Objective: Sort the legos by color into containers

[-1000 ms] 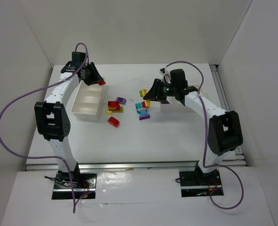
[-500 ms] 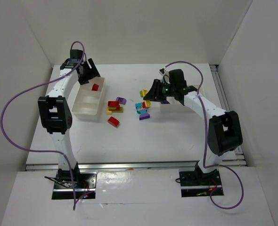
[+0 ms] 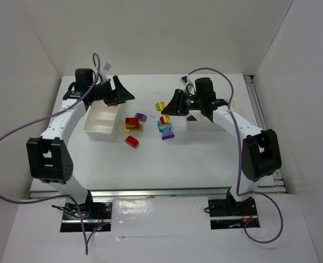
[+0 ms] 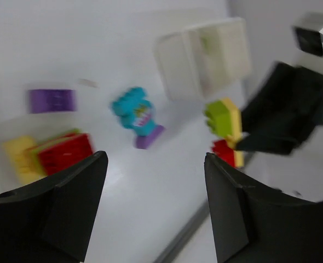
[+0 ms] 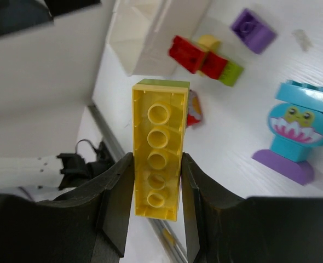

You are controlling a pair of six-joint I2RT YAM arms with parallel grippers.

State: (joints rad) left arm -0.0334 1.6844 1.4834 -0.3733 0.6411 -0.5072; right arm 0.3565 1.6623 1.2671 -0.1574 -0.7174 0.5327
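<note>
The left gripper (image 3: 123, 94) hung open over the 12 o'clock end of the left tray (image 3: 98, 129). Its fingers (image 4: 68, 200) stood wide apart with nothing between them. That tray sat at about 9 o'clock on the table (image 3: 194, 159).

The right gripper (image 3: 168, 104) was clamped on a yellow brick (image 5: 157, 159) and held it above the table, near centre toward 12 o'clock. The brick stood lengthwise between the fingers with its hollow underside facing the wrist camera, and it had a lime green piece at its far end. The right tray (image 4: 211, 55) lay at about 2 o'clock, mostly hidden behind the right arm in the overhead view.

The loose legos lay between the two trays. A pile (image 3: 131, 125) of red, yellow and green bricks sat just beside the left tray at its 3 o'clock. A purple brick (image 3: 140, 116) lay just off the pile's 1 o'clock corner. A single red brick (image 3: 132, 141) lay near the pile at 6 o'clock. A cyan piece (image 5: 301, 118) on a purple base stood below the right gripper.
</note>
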